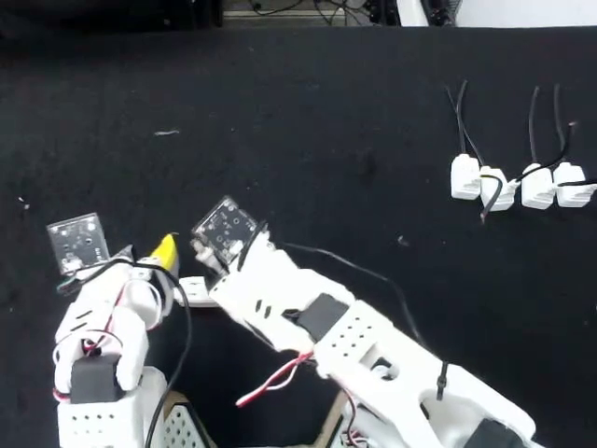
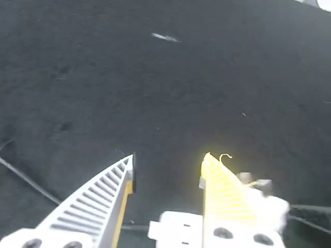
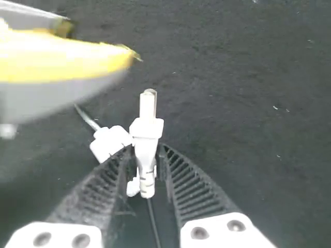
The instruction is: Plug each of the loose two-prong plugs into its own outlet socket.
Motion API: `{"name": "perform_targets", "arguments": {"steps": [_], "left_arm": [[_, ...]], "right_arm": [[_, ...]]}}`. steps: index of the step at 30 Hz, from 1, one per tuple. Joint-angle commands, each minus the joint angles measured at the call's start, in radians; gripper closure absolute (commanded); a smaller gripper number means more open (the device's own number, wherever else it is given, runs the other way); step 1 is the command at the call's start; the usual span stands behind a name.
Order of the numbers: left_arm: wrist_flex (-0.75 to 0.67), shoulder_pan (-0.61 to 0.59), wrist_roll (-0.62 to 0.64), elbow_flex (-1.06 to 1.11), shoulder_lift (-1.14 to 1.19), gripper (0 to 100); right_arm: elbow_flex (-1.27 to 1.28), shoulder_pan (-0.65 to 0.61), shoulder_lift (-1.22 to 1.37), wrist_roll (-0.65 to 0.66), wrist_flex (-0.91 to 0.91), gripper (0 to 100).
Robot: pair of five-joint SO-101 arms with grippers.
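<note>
Right gripper [image 3: 146, 152]: pinching a white plug [image 3: 146, 135] by its body, the prong end pointing out past the fingertips; near side of the table, left of centre
Left gripper [image 2: 169, 159]: fingers spread with nothing between them; near left, just beside the right gripper
White block [image 1: 193, 290]: lying on the cloth between the two grippers; possibly a socket, cannot tell for certain
Row of four white pieces [image 1: 538, 185]: far right, well apart from both arms, each with a black cord running toward the far edge; cannot tell whether they are sockets, plugs or joined pairs
Done: no plug can be seen seated in a socket
Left to do: the held plug is not yet seated, judged the step in hand; the row at far right probably yet to be dealt with
Progress: judged early
Surface: black cloth [image 1: 308, 121] over the whole table, a few pale specks, one pale scrap [image 1: 166, 133] toward the far left
Room: beyond the far edge, a dark strip with cables [image 1: 280, 7] and a pale patch at the far right corner
</note>
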Motion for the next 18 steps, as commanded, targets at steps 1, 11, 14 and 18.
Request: {"name": "perform_targets", "arguments": {"steps": [1,11,14,18], "left_arm": [[0.012,0.074,0.009,-0.056,-0.014,78],[0.008,0.071,0.009,-0.058,-0.014,78],[-0.026,0.050,0.009,-0.059,-0.014,78],[-0.051,-0.041,0.017,-0.084,-0.017,78]], "right_arm": [[0.015,-0.049,-0.036,-0.003,-0.068,98.8],[0.056,-0.052,-0.036,-0.003,-0.143,98.8],[0.064,-0.052,-0.036,-0.003,-0.141,98.8],[0.065,-0.054,-0.035,-0.003,-0.132,98.8]]}}
